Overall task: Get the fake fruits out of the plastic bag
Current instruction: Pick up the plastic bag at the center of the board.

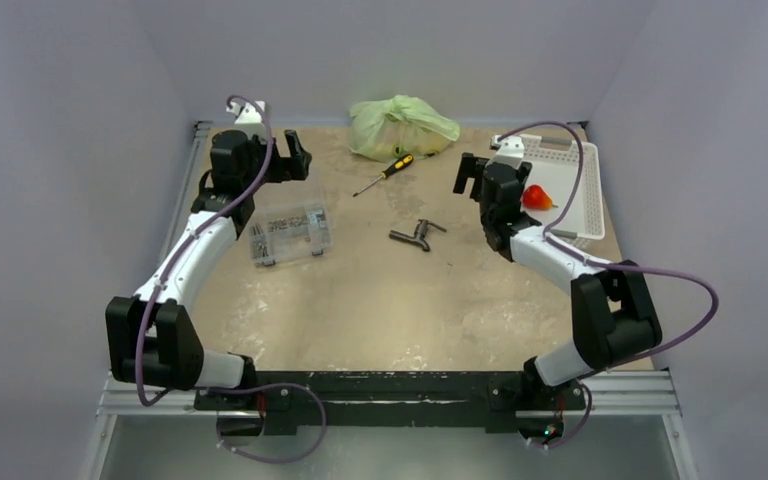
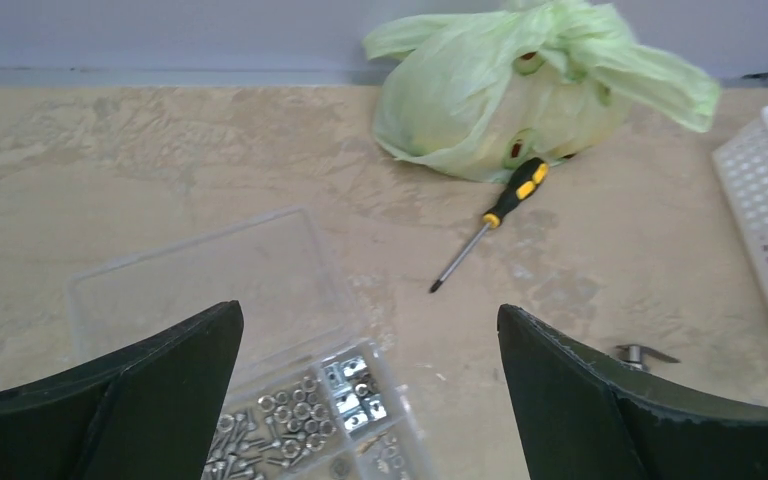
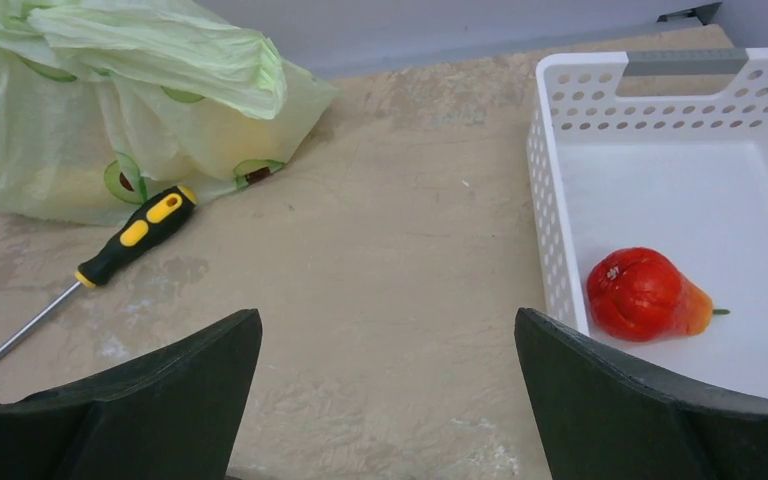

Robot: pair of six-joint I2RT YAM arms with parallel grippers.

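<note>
The pale yellow-green plastic bag (image 1: 401, 125) lies bunched at the back middle of the table, its handles flopped over; it also shows in the left wrist view (image 2: 530, 85) and the right wrist view (image 3: 110, 100). Any fruits inside it are hidden. One red fake fruit (image 1: 536, 197) lies in the white basket (image 1: 588, 190), also seen in the right wrist view (image 3: 646, 295). My left gripper (image 1: 298, 157) is open and empty above the screw box, left of the bag. My right gripper (image 1: 468, 174) is open and empty between bag and basket.
A yellow-and-black screwdriver (image 1: 384, 173) lies just in front of the bag. A clear box of screws and nuts (image 1: 289, 234) sits at the left. A small grey metal part (image 1: 416, 234) lies mid-table. The basket's wall (image 3: 550, 200) stands close to my right finger.
</note>
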